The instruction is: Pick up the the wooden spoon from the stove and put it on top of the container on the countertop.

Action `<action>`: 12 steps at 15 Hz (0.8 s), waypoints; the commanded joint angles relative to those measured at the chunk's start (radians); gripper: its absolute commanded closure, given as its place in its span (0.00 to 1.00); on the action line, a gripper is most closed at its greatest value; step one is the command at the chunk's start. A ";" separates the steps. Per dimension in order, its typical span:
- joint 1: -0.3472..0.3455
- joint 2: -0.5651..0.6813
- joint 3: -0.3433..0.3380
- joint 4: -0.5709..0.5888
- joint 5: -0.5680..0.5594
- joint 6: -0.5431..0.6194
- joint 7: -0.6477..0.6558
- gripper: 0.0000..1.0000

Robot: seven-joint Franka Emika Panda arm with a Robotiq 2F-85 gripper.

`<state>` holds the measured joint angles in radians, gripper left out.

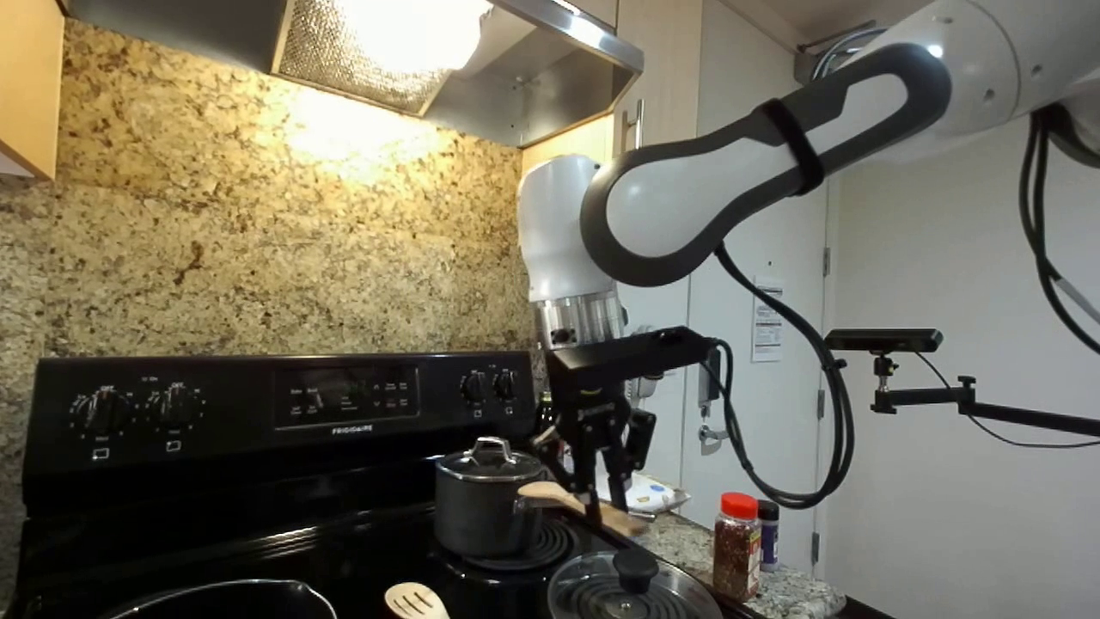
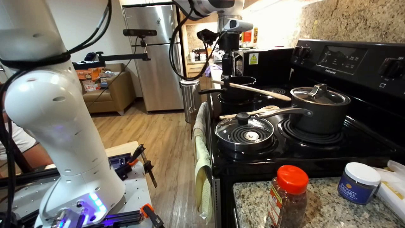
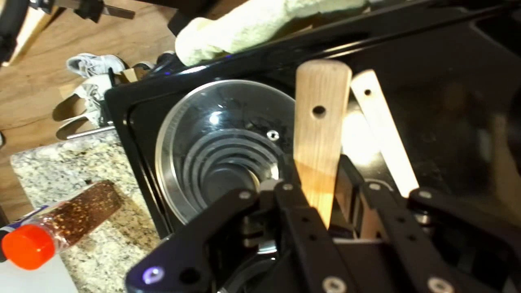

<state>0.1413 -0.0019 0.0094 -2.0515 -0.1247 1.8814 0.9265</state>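
Observation:
The wooden spoon hangs above the black stove, with my gripper shut on its handle. In the wrist view, the spoon's holed handle end sticks out past the fingers, and the rest is hidden by the gripper. An exterior view has the bowl end slanting down toward the lidded saucepan; whether they touch I cannot tell. On the granite countertop stand a red-capped jar and a white-lidded blue jar. Which of them is the container I cannot tell.
A glass-lidded pan occupies the front burner near the countertop. Beside it lies a slotted wooden utensil. An open black pot sits farther along the stove. Overhead is the range hood. A towel hangs at the stove's front.

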 commanded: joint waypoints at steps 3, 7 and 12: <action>-0.037 -0.036 0.027 -0.034 0.001 -0.028 -0.034 0.73; -0.036 -0.036 0.030 -0.037 0.001 -0.028 -0.035 0.73; -0.048 -0.126 0.024 -0.102 -0.017 0.031 0.002 0.87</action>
<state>0.1252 -0.0416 0.0170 -2.0901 -0.1277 1.8656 0.8997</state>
